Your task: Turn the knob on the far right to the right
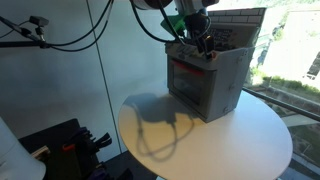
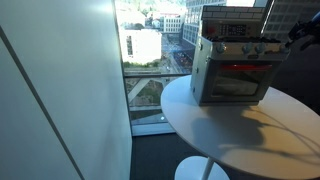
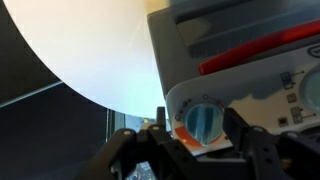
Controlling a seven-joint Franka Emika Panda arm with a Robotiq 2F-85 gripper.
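A silver toy kitchen stove stands on a round white table; it shows in both exterior views. Its control panel carries a row of knobs. In the wrist view the end knob is round and bluish, with an orange arc on its dial. My gripper is open, one finger on each side of this knob. The right-hand finger is at the knob's edge; a small gap shows at the left-hand finger. In an exterior view the gripper is at the oven's front top corner. It also shows at the frame edge.
The table stands beside a floor-to-ceiling window and a white wall. Black cables hang beside the arm. Dark equipment sits on the floor near the table. A red strip crosses the oven front.
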